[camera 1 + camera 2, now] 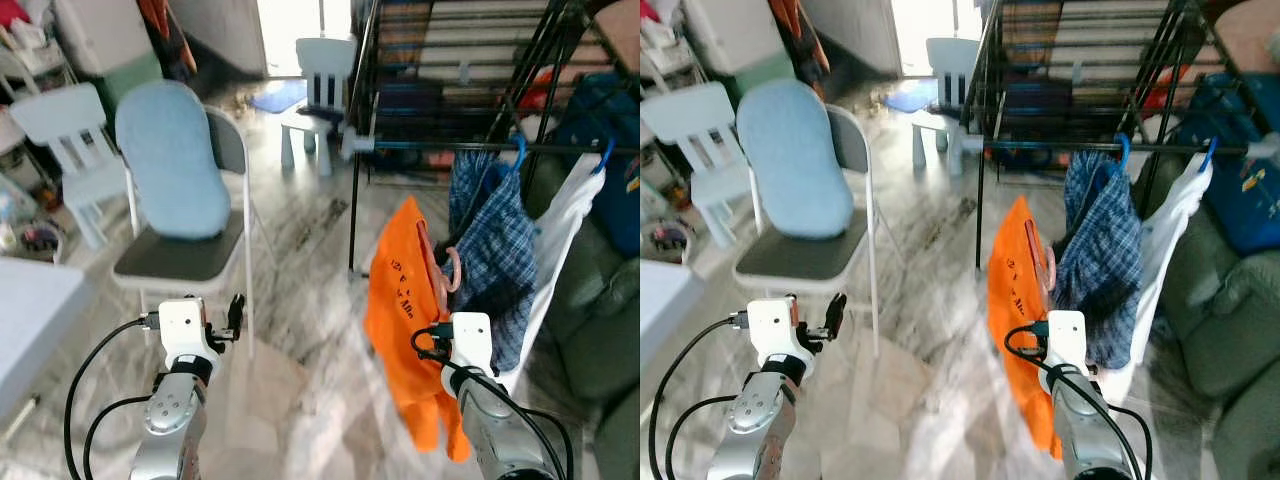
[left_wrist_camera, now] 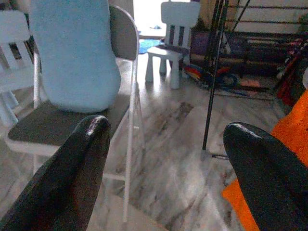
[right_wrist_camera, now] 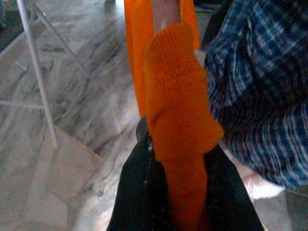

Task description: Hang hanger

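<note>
The folding chair [image 1: 190,250] with a pale blue cushion [image 1: 172,160] stands at far left on the marble floor [image 1: 300,300]. The left gripper [image 2: 163,168] is raised in front of that chair, its 2 fingers spread wide with nothing between them.

At centre right, the orange shirt [image 1: 400,300] hangs on a pink hanger [image 1: 452,272], whose hook shows just beside the collar. The right gripper [image 3: 178,192] is clamped on the near shoulder of this shirt; the wrist view shows orange fabric pinched between the 2 black fingers. The hanger hook appears below the rail [image 1: 480,147] and not yet on it.

Further right, the drying rack [image 1: 450,90] carries a plaid shirt [image 1: 490,250] and a white garment [image 1: 560,230], each on a blue hanger over the rail.

Procedure for the step in hand, as judged:
1. Raise the load until the hook clears the rail.
2. Aim for the free rail section left of the plaid shirt.
3. Lower the hook fully before releasing.
4. Keep the grip firm; fabric may slip and tilt the hanger.
</note>
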You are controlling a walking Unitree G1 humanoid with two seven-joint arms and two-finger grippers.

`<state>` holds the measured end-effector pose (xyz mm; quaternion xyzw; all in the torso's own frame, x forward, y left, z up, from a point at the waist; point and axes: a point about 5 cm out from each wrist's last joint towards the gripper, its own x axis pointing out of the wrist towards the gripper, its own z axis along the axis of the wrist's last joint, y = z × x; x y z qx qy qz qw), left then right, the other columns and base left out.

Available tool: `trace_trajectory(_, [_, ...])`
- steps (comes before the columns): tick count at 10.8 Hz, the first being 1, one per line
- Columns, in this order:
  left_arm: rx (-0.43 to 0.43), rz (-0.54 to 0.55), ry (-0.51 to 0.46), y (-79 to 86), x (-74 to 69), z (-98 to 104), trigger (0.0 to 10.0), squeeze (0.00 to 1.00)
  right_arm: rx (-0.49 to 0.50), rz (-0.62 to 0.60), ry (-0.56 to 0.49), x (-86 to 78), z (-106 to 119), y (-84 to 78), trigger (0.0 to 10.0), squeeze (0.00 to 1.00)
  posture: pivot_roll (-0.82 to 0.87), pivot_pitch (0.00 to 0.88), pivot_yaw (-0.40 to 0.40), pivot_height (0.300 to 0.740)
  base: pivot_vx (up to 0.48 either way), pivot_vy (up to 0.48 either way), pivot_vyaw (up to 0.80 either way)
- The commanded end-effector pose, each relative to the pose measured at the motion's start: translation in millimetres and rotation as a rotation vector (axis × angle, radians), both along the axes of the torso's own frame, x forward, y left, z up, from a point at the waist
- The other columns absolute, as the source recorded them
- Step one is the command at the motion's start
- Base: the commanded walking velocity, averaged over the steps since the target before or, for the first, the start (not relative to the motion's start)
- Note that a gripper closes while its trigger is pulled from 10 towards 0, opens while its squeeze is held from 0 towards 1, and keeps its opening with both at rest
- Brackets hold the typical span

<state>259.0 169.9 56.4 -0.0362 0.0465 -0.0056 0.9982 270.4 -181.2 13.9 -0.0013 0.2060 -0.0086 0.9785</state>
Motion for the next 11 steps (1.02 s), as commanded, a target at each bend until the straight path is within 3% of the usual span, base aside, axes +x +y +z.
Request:
trace_trajectory(1, [0.0, -0.001, -0.035, 5.3, 3.2, 8.8, 10.0, 0.0, 0.02, -0.002, -0.063, 9.3, 15.1, 4.1, 10.0, 0.0, -0.03, 0.0, 0.088, 0.74, 0.412, 0.0, 0.0])
trace_trajectory(6, [-0.03, -0.031, -0.055, -0.9, 5.4, 14.9, 10.0, 0.0, 0.085, -0.04, -0.032, 22.1, 31.0, 11.2, 10.0, 0.0, -0.03, 0.0, 0.09, 0.74, 0.442, 0.0, 0.0])
trace_trajectory(11, [-0.063, -0.031, -0.021, -2.5, 5.0, 11.0, 10.0, 0.0, 0.095, -0.05, -0.004, 20.5, 32.1, 12.7, 10.0, 0.0, -0.03, 0.0, 0.092, 0.74, 0.067, 0.431, 0.0])
